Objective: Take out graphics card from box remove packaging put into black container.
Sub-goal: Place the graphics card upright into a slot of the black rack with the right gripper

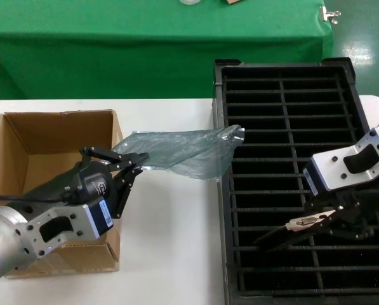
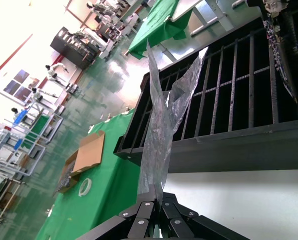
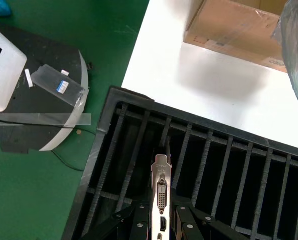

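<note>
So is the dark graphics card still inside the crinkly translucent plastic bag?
No, the right gripper holds the bare card over the black tray.

We are holding the packaging (image 1: 183,151) in our left gripper (image 1: 129,170), its fingers pinched on one end of the bag just beside the box (image 1: 24,165). The bag is stretching across the white table (image 1: 170,241), its far end reaching the rim of the black container (image 1: 219,190). Our right gripper (image 1: 316,222) is gripping the graphics card (image 1: 297,230) over the container's slots, the card tilting with its silver bracket showing.
</note>
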Controlling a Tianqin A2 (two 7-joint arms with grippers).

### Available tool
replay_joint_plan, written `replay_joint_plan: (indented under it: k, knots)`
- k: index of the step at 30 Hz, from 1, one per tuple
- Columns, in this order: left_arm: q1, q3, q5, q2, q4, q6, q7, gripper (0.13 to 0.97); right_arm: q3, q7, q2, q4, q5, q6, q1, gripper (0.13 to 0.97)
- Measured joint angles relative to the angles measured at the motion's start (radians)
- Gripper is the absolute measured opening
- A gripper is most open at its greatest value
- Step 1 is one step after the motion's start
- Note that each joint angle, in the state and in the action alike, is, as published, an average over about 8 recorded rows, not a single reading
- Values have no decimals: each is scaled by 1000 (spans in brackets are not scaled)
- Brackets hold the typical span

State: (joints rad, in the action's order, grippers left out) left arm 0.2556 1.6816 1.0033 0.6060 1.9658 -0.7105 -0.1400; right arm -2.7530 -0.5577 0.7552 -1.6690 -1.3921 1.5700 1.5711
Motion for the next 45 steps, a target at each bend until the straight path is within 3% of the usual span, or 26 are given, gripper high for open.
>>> replay_joint_plan:
  k: [21,45]
  knots:
    - [0,0,0,0,0,0,0,139,0,66,-90,94,69,0,1,189]
    - [0,0,0,0,0,0,0,139,0,49,-75,94,55,0,9,189]
